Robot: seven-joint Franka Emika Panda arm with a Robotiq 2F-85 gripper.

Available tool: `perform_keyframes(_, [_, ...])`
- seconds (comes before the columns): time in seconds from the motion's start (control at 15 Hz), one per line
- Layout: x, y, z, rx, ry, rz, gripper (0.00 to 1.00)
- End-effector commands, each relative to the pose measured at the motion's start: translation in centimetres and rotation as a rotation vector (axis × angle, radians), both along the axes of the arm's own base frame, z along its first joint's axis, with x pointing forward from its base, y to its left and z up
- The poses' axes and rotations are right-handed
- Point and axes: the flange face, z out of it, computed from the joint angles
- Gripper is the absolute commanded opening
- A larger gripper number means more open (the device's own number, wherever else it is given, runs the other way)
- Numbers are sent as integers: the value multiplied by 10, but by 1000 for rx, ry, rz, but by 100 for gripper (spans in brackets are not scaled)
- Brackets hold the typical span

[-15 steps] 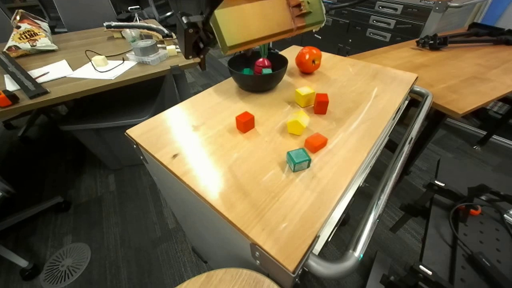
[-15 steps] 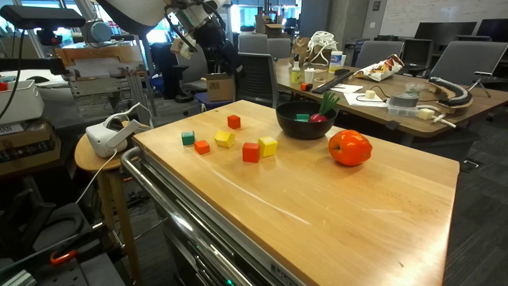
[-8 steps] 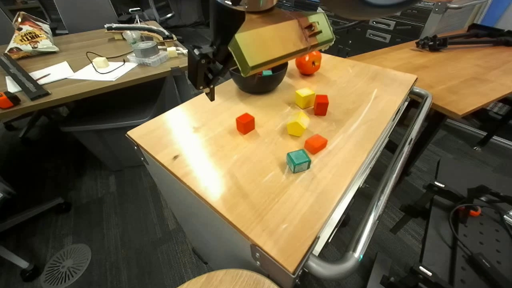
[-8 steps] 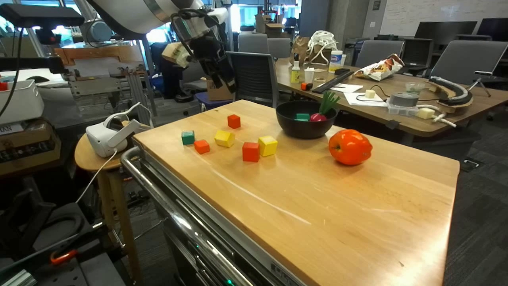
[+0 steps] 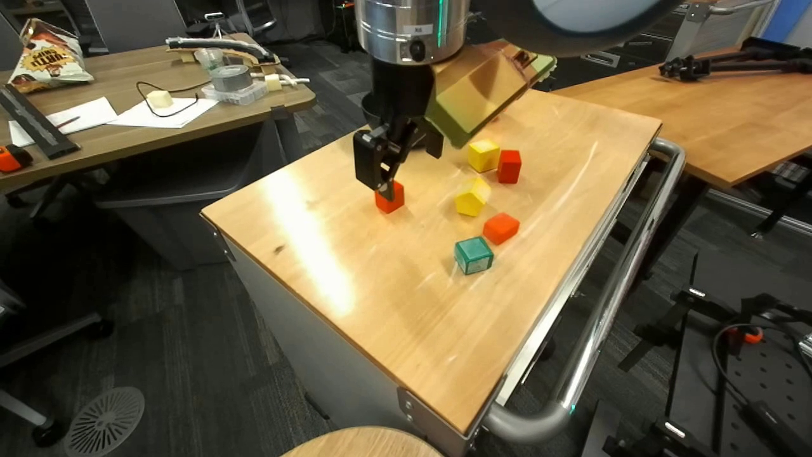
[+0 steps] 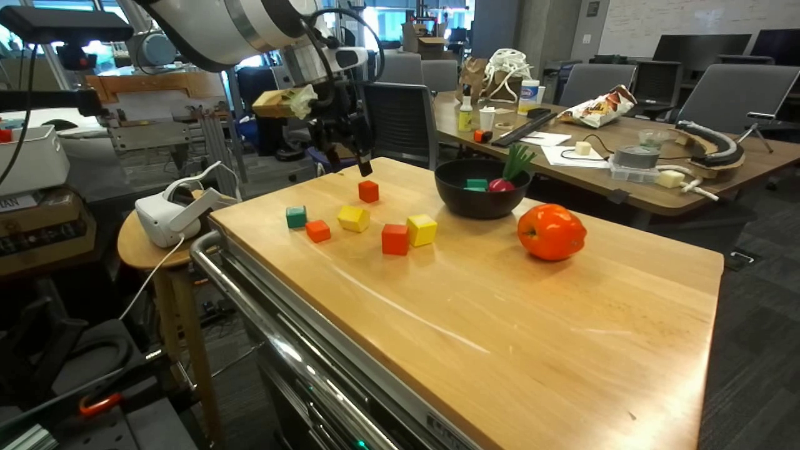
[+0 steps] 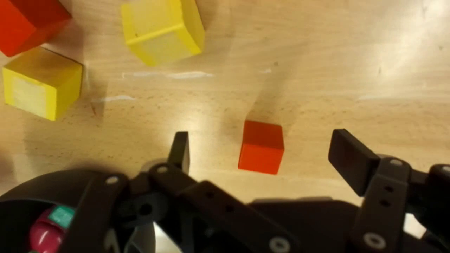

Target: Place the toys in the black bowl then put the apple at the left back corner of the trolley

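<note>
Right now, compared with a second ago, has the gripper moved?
Yes. In an exterior view, the gripper has come down toward the red block just below it, which lies where it was.

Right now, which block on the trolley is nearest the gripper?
The red cube standing by itself, apart from the other blocks. In the wrist view, it alone appears between the jaws of the open gripper.
</note>
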Motion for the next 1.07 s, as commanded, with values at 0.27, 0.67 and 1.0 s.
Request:
perform_keyframes(0.27, [5, -17, -10, 151, 94, 84, 100])
perform_keyframes(0.67, [12, -13, -11, 152, 68, 81, 100])
perform_keyframes(1.0, [37, -17, -18, 135, 12, 151, 100])
